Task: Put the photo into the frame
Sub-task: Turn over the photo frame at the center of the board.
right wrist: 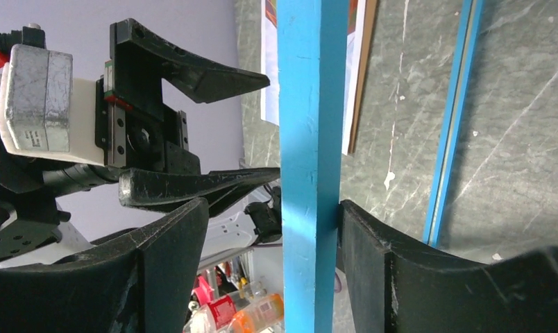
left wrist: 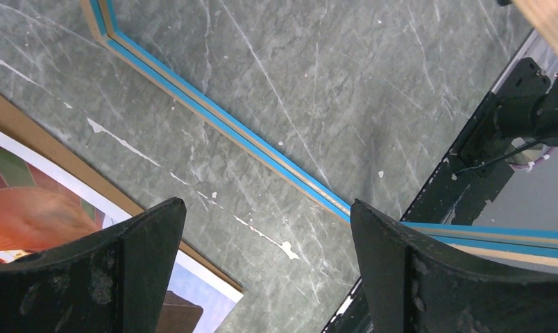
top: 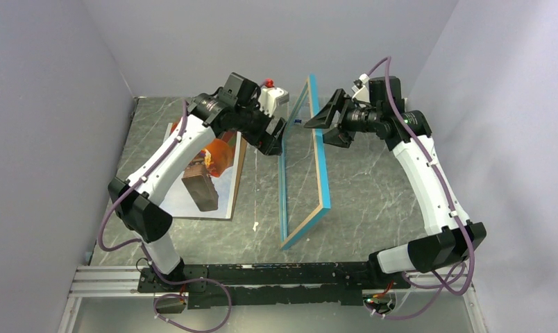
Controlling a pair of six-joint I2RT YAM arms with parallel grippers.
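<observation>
The frame (top: 323,159) stands on edge in the middle of the table, blue border up and tan side to the left. My right gripper (top: 316,130) is open at its far top part. In the right wrist view the blue rail (right wrist: 309,139) passes between the jaws of that gripper (right wrist: 273,208), against the right finger and apart from the left one. My left gripper (top: 276,137) hangs open just left of the frame, nothing in it (left wrist: 266,229). The photo (top: 217,156) lies face up at the left, partly under the left arm, its corner (left wrist: 40,208) below the left finger.
A brown backing board (left wrist: 54,149) lies under the photo, its edge showing. The frame's lower rail (left wrist: 227,125) rests on the marble table (top: 373,187). Grey walls close in left, back and right. A black rail (top: 276,274) runs along the near edge.
</observation>
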